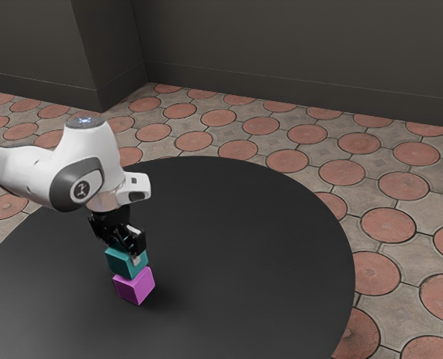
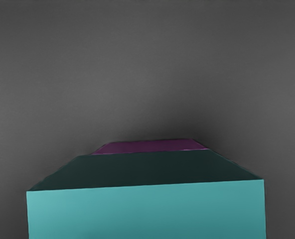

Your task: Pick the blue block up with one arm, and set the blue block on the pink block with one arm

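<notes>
Blue block (image 1: 126,262): off the table, sitting directly over the pink block; in the wrist view it is the large teal face (image 2: 145,209) right under my hand.
Pink block (image 1: 134,286): flat on the table, right below the blue one. From the wrist a thin strip of its side (image 2: 150,146) peeks past the blue block's far edge.
Contact: the two blocks look touching or very nearly so; I cannot tell whether the blue block's weight is on the pink one yet.
Alignment: in the exterior view the blue block sits slightly toward the view's left of the pink one, mostly overlapping.
Fingers (image 1: 128,250): clamped on the blue block from two sides, pointing down.
Arm (image 1: 53,176): comes in from the exterior view's left, bent down over the stack.
Table (image 1: 266,247): round, black, carrying the pink block near its left part in the exterior view.
Floor (image 1: 341,172): red-brown tiles around the table.
Done, as I judge: pick-up complete; carry to the pink block complete.
Left: settle the blue block fully, let go, lift away, and confirm it stays put.
</notes>
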Available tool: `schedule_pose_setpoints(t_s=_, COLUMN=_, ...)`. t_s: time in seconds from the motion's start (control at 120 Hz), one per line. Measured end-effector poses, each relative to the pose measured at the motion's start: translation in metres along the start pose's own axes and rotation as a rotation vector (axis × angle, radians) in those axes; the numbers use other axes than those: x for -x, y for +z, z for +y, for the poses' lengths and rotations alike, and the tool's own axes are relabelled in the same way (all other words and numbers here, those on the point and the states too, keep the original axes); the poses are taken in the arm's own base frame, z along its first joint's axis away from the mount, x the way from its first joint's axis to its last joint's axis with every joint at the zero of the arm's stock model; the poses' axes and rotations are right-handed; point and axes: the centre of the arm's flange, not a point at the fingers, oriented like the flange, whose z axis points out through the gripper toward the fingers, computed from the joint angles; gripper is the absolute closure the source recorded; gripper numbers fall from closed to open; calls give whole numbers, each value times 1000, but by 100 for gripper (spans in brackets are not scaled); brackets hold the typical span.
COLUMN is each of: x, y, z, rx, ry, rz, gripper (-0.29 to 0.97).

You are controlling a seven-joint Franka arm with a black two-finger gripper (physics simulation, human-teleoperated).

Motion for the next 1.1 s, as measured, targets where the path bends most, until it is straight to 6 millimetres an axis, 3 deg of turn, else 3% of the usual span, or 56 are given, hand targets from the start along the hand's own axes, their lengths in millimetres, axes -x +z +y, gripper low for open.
schedule_pose_setpoints(t_s=0.325, x=4, y=1, z=0, rx=1, ry=-1, rz=4, gripper=29)
schedule_pose_setpoints(t_s=0.508, x=3, y=0, z=1, rx=3, ry=1, rz=7, gripper=13)
schedule_pose_setpoints(t_s=0.567, x=4, y=-10, z=1, rx=2, ry=3, rz=25, gripper=10)
schedule_pose_setpoints(t_s=0.675, x=8, y=-62, z=2, rx=-3, ry=7, rz=103, gripper=6)
schedule_pose_setpoints(t_s=0.775, x=9, y=-86, z=6, rx=-6, ry=14, rz=121, gripper=4)
schedule_pose_setpoints(t_s=1.1, x=11, y=-96, z=7, rx=-10, ry=22, rz=100, gripper=1)
